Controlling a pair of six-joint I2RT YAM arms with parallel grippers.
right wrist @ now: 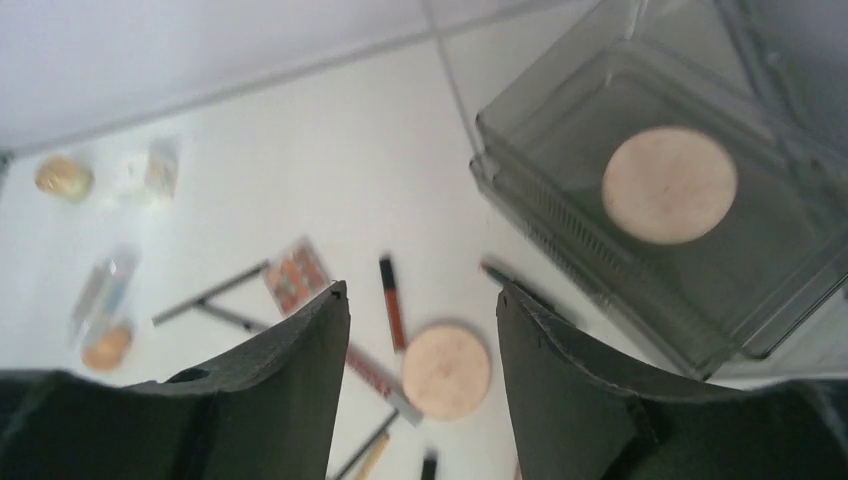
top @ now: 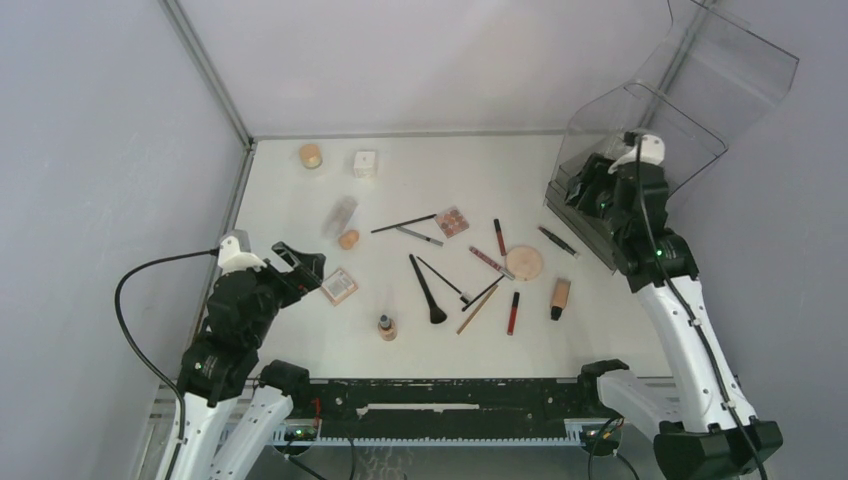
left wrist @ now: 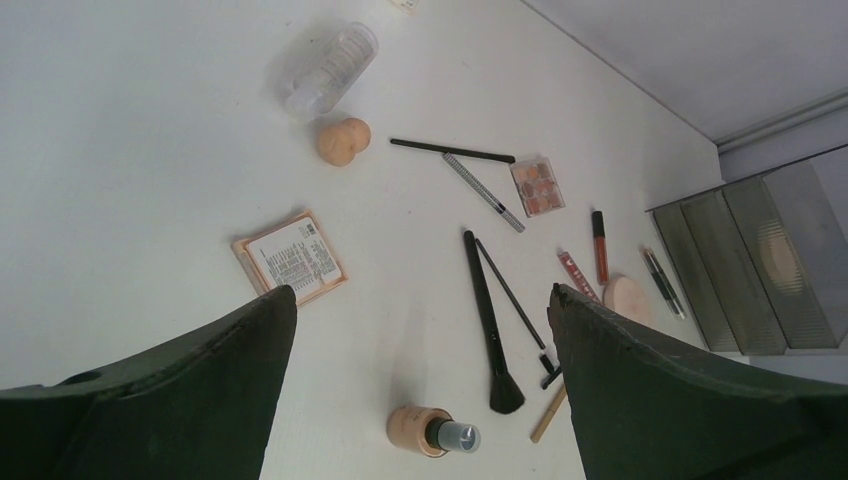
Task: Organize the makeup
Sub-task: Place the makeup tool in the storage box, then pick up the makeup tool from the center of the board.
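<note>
Beige compact [right wrist: 669, 184] inside smoky organizer box [right wrist: 580, 250]

Two pink palettes [top: 339, 286]: one just ahead of the left gripper [left wrist: 420, 292], one farther out. Two round flat compacts [right wrist: 445, 372]: one ahead of the right gripper [right wrist: 420, 300], one inside the single clear box [right wrist: 560, 140] to its right. Three red lip tubes [top: 513, 312]. Four thin pencils [top: 419, 236]. Two tan bottles [top: 560, 298]. Two black brushes [top: 428, 290] for certain; a thin black stick [top: 483, 293] beside them is too small to tell. One white cube jar [top: 365, 163], one round tan pot [top: 311, 155], one beige sponge [top: 348, 239], one clear bottle [top: 341, 214].
</note>
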